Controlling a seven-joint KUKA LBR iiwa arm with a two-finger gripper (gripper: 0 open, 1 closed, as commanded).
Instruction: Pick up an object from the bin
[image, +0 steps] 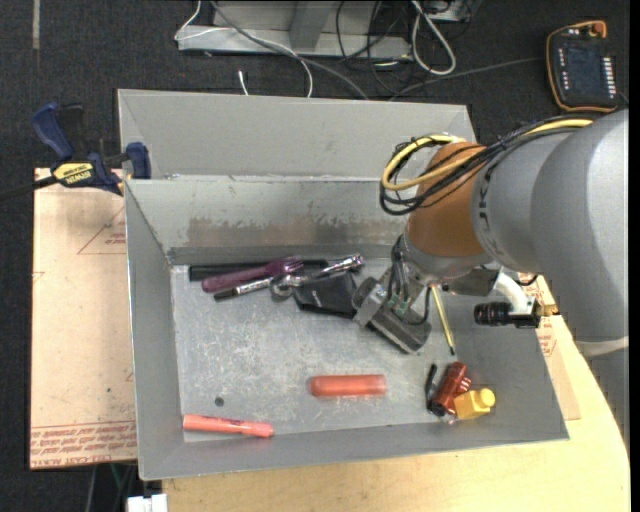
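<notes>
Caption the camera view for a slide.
KUKA gripper in the grey bin, beside a black object at the back; a red cylinder and a pink pen lie apart nearer the front.

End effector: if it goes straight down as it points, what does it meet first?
Most likely the black object beside the end effector, in the tool heap near the back wall. Depth is unclear; contact may already exist.

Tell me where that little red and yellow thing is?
The red and yellow thing lies in the bin's front right corner, right of the red cylinder, below the gripper in the camera view.
</notes>
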